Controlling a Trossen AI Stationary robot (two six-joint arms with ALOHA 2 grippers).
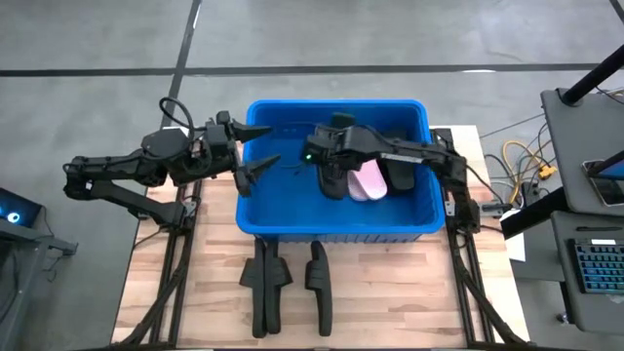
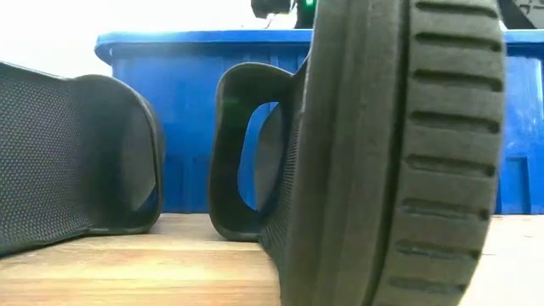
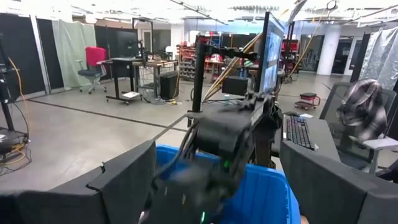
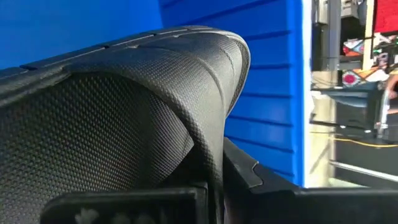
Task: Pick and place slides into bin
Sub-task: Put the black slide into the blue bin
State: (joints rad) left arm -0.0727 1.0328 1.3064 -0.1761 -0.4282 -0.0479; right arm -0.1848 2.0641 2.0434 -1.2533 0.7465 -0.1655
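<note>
A: Bin (image 1: pixel 336 222), bright blue, sits at the far middle of the counter (image 1: pixel 390 292). Inside lie a pale pink slide (image 1: pixel 369 180) and black slides beside it.
B: Right gripper (image 1: pixel 327 156)?
A: Over the bin's interior, fingers closed on a black slide (image 4: pixel 124 118); the textured strap fills the right wrist view against the blue wall.
B: Left gripper (image 1: pixel 255 151)?
A: At the bin's left rim, fingers spread wide, holding nothing.
B: Remaining slides?
A: Black slides on the counter (image 1: pixel 265 283) stand on edge in front of the bin, another (image 1: pixel 319 283) just beside them.
</note>
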